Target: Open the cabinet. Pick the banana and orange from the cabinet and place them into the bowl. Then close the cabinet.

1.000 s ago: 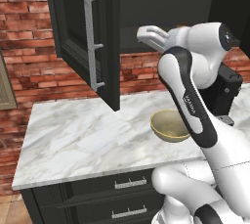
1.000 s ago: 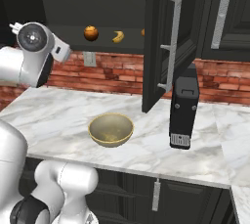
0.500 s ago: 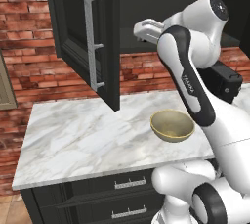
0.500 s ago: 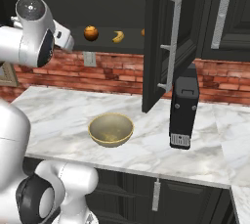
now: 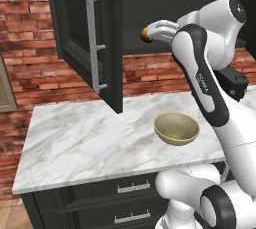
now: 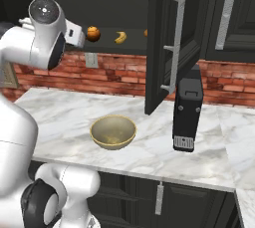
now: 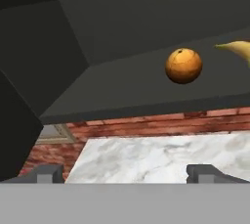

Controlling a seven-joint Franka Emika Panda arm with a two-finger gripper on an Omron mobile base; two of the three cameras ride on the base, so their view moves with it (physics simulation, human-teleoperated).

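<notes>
Left cabinet door (image 5: 92,43) swung open, long silver handle (image 5: 95,43) facing out, over the marble counter (image 5: 85,143). Gripper (image 5: 150,30) raised at the cabinet (image 6: 124,3) shelf edge, just short of the orange (image 6: 93,34); fingers (image 7: 46,174) spread wide, nothing between them. In the hand view the orange (image 7: 183,65) sits on the dark shelf, ahead and apart from the tips, banana (image 7: 237,49) right of it, apart. In the right base view the banana (image 6: 120,37) lies right of the orange on the same shelf. Tan bowl (image 6: 113,132) on the counter below, nothing in it. Right door (image 6: 169,48) also open; black appliance (image 6: 187,107) stands upright beside it.
</notes>
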